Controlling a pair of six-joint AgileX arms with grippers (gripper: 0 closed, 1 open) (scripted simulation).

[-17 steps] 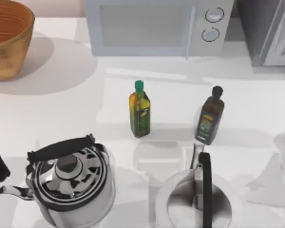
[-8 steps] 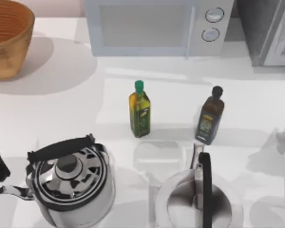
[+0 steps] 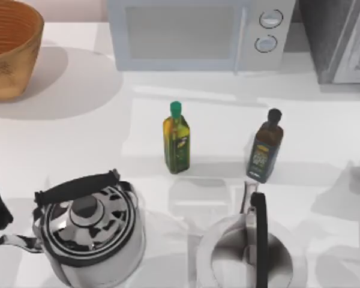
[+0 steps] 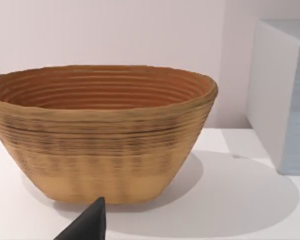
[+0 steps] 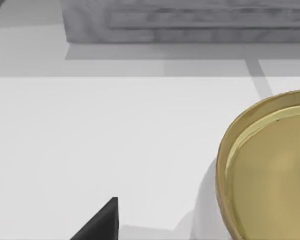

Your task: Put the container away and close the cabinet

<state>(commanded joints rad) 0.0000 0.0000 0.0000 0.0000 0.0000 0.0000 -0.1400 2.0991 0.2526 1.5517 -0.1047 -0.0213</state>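
Nearby, shallow round yellow container [image 5: 270, 170]

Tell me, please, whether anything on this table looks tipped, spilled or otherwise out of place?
Nothing stands out. Both oil bottles, green-capped and dark-capped, stand upright and apart; the two kettles sit upright, the woven basket is intact, and no spill shows on the table.
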